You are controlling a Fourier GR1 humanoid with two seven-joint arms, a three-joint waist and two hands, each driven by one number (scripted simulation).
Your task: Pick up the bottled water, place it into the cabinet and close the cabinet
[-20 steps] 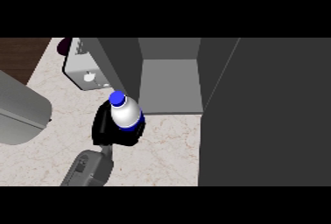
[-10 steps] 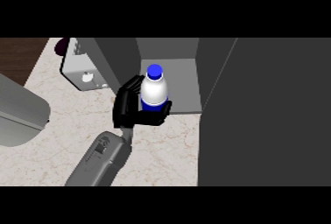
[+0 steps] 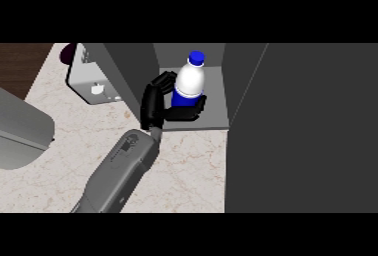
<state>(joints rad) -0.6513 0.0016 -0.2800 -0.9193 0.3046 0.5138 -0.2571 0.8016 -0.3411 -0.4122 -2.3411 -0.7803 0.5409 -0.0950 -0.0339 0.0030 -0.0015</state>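
One hand [image 3: 164,102] shows in the head view, and we read it as the left, its fingers curled round the lower body of the bottled water [image 3: 187,83]. We see the bottle upright, blue cap uppermost, inside the open cabinet [image 3: 193,121], between its two side walls. We judge that the low grasp leaves the neck free and keeps the bottle vertical for setting down on the cabinet floor. We cannot tell whether its base already rests there. We note a dark door panel [image 3: 303,130] at the right, not yet closed. A marbled tabletop [image 3: 188,165] carries the cabinet. Our right hand is out of view.
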